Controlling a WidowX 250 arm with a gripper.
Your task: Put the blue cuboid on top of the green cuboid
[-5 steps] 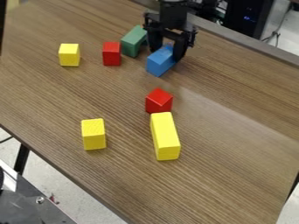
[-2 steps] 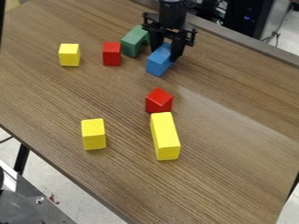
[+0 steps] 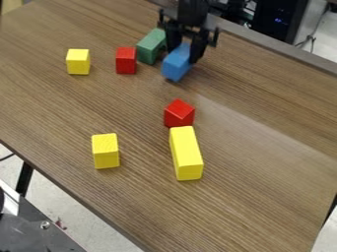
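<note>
While my gripper has the blue block pinched, fingers only about a block's width apart, the green block sits just beside it. Next to green there's a red block, then a yellow cube further along. Out across the table, another red block is right by the long yellow, can't tell if touching, and a short yellow stands apart.

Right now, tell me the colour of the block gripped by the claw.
Blue, in the camera view.
</note>
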